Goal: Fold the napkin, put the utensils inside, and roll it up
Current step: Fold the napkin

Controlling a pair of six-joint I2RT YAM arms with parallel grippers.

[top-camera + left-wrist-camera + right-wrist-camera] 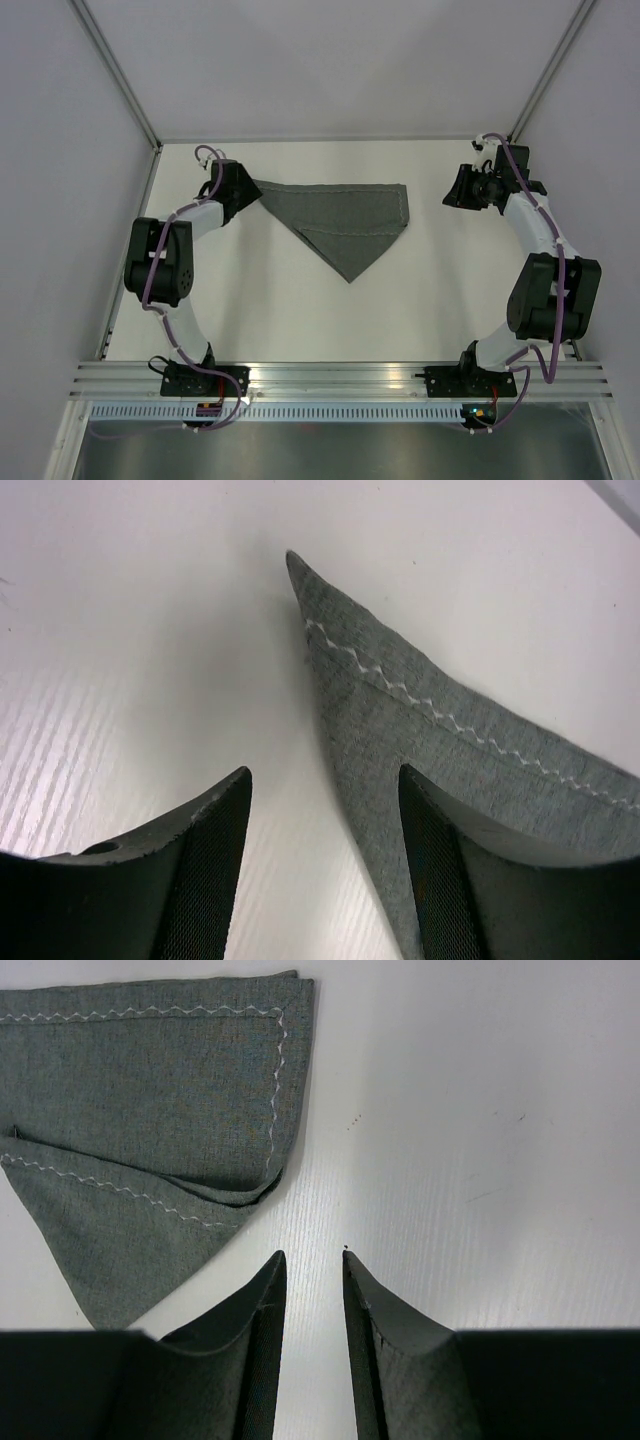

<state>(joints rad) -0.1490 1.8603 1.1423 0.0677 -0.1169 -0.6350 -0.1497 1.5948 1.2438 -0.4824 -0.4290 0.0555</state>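
From above, we see the napkin (pixel 345 225) folded into a grey triangle on the far half of the white table (pixel 300 320). Its long edge lies along the far side and its point aims toward the near edge. The left gripper (pixel 246 190) sits at the napkin's left corner. The right gripper (pixel 458 190) is off to the right, apart from the cloth.

From the left wrist, we look past the left gripper (pixel 324 772) at that corner. The napkin (pixel 450 770) narrows to a sharp tip farther out, with a pale zigzag stitching (pixel 400 688) along its edge. The jaws stand wide apart, with only bare table and the cloth's edge showing between them, and they grip nothing. The right finger (pixel 460 880) overlaps the cloth in this view.

From the right wrist, the napkin (pixel 150 1090) lies to the far left, its layers overlapping at the corner. The right gripper (pixel 312 1255) is over bare table, its jaws a narrow gap apart and holding nothing.
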